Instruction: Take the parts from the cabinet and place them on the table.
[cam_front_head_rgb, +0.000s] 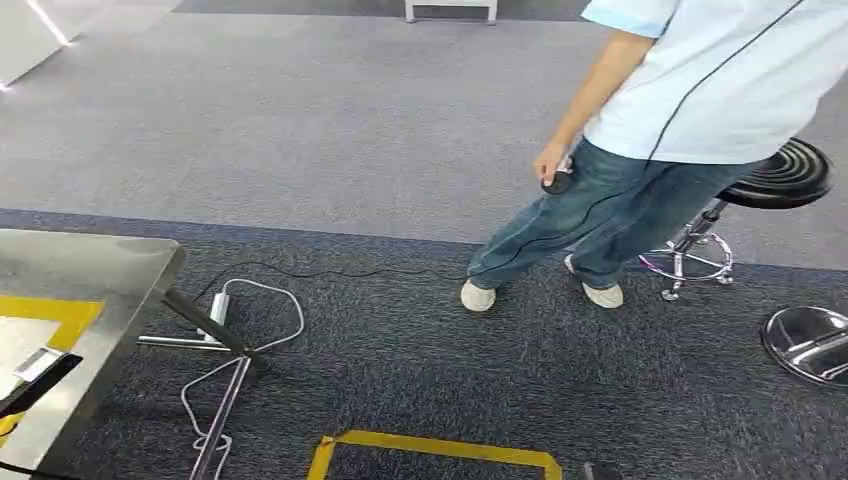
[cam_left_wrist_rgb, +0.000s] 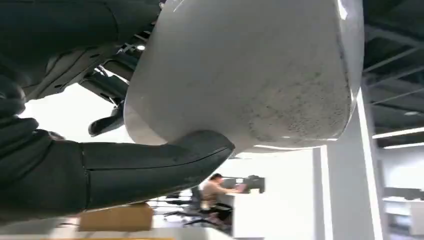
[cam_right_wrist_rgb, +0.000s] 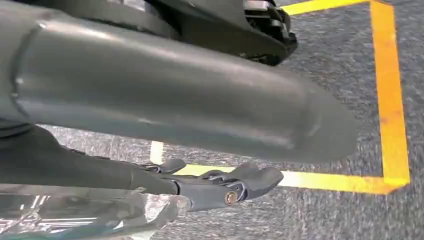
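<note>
Parts: a pale grey one sat gripped in the left hand; carrying step, judging by the table near; next, lowering it there; right hand hung, fingers spread, holding nothing.

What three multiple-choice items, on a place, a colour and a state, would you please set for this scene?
1. Where does the table lie in the head view?
A. lower left
B. upper right
C. centre

2. What colour is the tape?
A. red
B. yellow
C. blue

3. What is the left robot hand doing?
A. hanging empty
B. holding a pale part
C. pressing a stool

Answers:
1 A, its metal top sits in that corner.
2 B, its strips show yellow.
3 B, the left wrist view shows the part gripped.
</note>
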